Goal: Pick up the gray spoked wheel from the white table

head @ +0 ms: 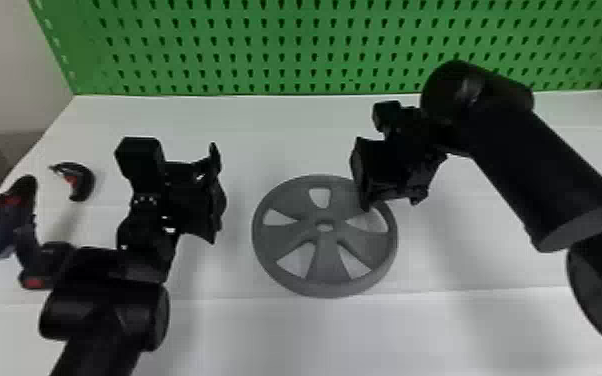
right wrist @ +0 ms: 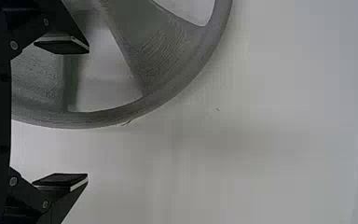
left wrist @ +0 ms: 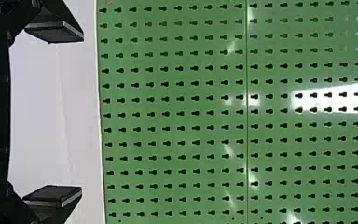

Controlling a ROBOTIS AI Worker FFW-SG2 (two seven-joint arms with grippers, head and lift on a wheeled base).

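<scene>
The gray spoked wheel [head: 326, 260] lies flat on the white counter [head: 275, 135], between the two arms, and a grip at its right-hand rim appears to be the step in hand. The right tool [right wrist: 88, 112] is spread with nothing pinched; in the right wrist view one finger is seen across an opening between spokes and the other beyond the outer edge, so the rim is already bracketed. Whether the wheel is touched cannot be told. The descent is best made straight down, with the inner finger steered into the opening and kept off the spokes on either side, and the outer one passed just beside the rim. The pads should be set square to the curve before they are closed, since a slanted pinch could let the rim roll or slip. Enough depth should be taken for the rim wall to be held, without the counter being pressed. Because the weight would be hung from one edge, a sag at the far side is to be expected, so the lift should be started slowly. The left tool [left wrist: 82, 113], also spread and empty, could be brought in for support if tilting is noticed.
</scene>
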